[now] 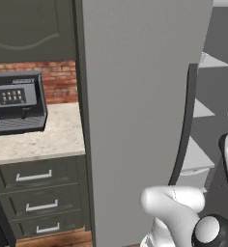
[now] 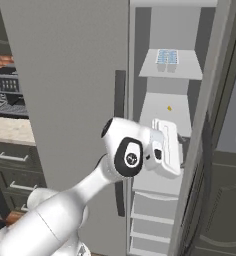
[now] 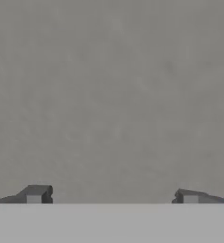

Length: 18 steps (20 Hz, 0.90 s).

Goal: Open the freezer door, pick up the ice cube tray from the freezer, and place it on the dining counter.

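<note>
Right base view: freezer door swung wide so freezer is reachable. Gripper in front of freezer, by inner side of open door, fingers spread, holding nothing, facing grey door. Ice cube tray flat on shelf above gripper; prob. needs a lift.

a kitchen: freezer, brick backsplash, drawered counter.
</note>
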{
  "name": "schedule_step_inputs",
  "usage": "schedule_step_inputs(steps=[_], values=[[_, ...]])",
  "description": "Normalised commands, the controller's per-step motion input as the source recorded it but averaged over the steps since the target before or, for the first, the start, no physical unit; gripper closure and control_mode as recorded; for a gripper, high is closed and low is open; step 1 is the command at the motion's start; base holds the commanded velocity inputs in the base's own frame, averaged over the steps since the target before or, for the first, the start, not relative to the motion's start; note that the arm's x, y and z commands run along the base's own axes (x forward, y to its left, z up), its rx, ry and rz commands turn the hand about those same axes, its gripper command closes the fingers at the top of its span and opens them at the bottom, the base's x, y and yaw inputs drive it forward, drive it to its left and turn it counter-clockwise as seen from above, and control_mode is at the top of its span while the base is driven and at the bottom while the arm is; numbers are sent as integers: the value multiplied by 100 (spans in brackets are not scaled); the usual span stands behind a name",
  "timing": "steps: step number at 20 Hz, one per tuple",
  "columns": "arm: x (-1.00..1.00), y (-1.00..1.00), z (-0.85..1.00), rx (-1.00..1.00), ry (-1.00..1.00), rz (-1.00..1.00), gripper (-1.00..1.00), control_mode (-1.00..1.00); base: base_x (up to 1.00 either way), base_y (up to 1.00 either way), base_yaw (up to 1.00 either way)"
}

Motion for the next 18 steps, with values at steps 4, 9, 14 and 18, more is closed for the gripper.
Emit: schedule_step_inputs(steps=[4,9,14,18], values=[[2,-42,0,0,-1,0,-100,-100,0,0,0],[0,-40,0,0,-2,0,-100,-100,0,0,0],[0,-39,-3,0,-2,0,-100,-100,0,0,0],[7,-40,-1,0,-1,0,-100,-100,0,0,0]])
